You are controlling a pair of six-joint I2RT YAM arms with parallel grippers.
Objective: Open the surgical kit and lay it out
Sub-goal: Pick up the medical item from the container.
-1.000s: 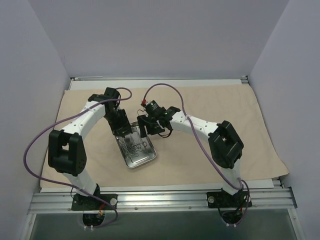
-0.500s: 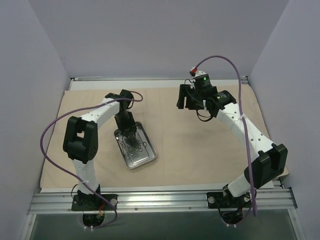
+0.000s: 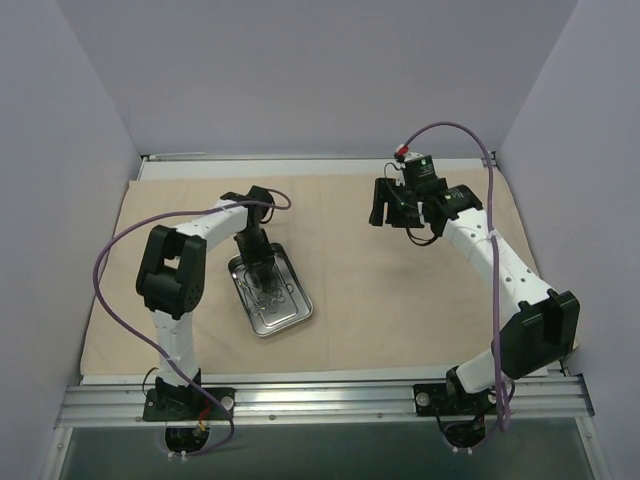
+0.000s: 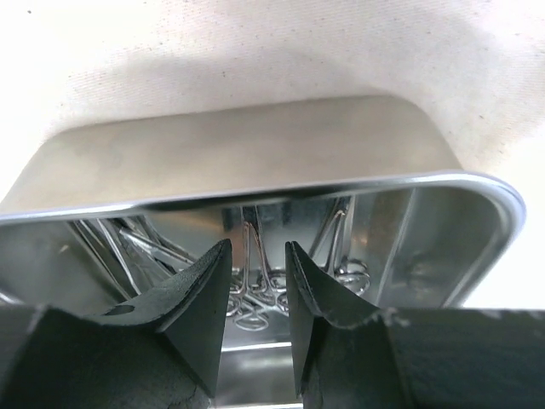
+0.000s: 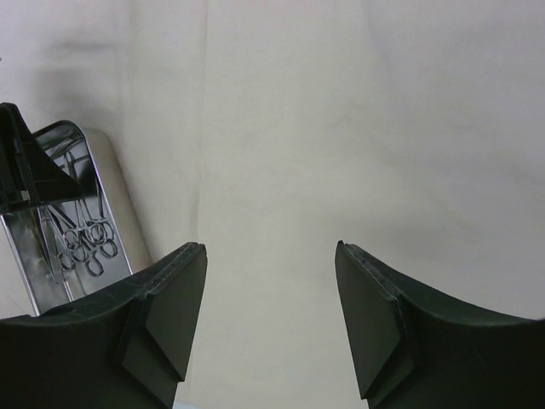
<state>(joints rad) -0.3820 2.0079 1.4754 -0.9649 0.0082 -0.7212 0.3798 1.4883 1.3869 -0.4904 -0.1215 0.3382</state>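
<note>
pale lilac walls close in a table covered by the beige cloth wrap (image 3: 420, 300), which lies unfolded and flat under both arms, with a metal rail (image 3: 320, 400) along the near edge. the left gripper (image 4: 258, 256) points down into the far end of the steel tray (image 3: 287, 320), its tips below the rim. its jaws stand narrow, with only a slim gap between the dark fingers (image 4: 200, 294). the forceps (image 4: 254, 294) lie on the tray floor just beyond and below those fingertips, ring handles bunched together and shanks fanning out toward the tray's far wall. from the left wrist view the shanks show through the gap, but whether the fingers touch them cannot be told. the tray rests on the cloth at a slight slant, its long side running from this gripper back and rightward toward the near edge. the right gripper (image 5: 271, 256) hangs above bare cloth well apart from the tray, which sits off to its left side. its jaws are spread wide, with nothing between them but wrinkled cloth below.
</note>
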